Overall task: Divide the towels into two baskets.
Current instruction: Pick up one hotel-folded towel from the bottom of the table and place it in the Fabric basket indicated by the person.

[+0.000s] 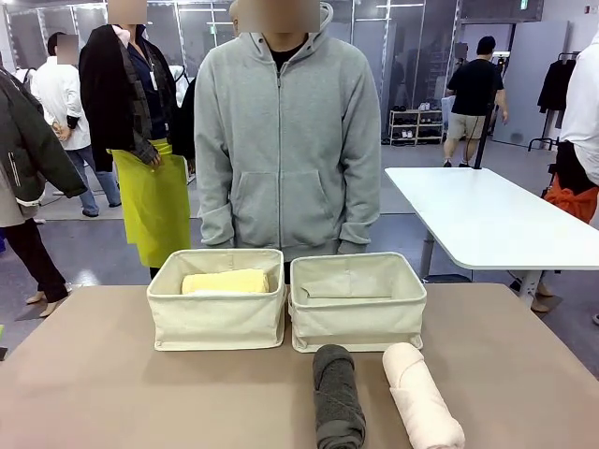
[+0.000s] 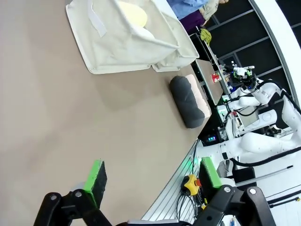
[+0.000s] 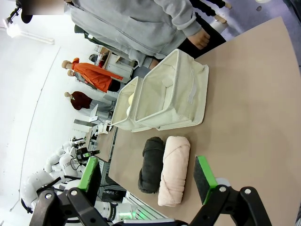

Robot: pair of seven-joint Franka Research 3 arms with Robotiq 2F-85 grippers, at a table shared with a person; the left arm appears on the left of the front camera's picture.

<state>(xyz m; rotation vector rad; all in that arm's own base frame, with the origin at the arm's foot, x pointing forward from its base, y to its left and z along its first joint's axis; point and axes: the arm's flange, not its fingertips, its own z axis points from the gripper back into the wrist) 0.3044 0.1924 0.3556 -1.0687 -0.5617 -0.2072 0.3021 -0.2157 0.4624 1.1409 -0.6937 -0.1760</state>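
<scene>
Towels: grey towel (image 1: 337,398), pink towel (image 1: 421,398) on table (image 1: 112,393); yellow towel (image 1: 225,281) in left basket (image 1: 215,323). Wrist views: left pincer (image 2: 153,172), right pincer (image 3: 146,172) apart.

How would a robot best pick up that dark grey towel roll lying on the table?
Probably around its middle, straight down from above, pinching across the narrow width. The grey towel lies flat as a long roll, and the pink towel lies close beside it, so a sideways approach looks cramped.

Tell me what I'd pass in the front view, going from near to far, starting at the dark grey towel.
First the dark grey towel → then the cream basket right behind it → then the person in a grey hoodie at the far side.
</scene>
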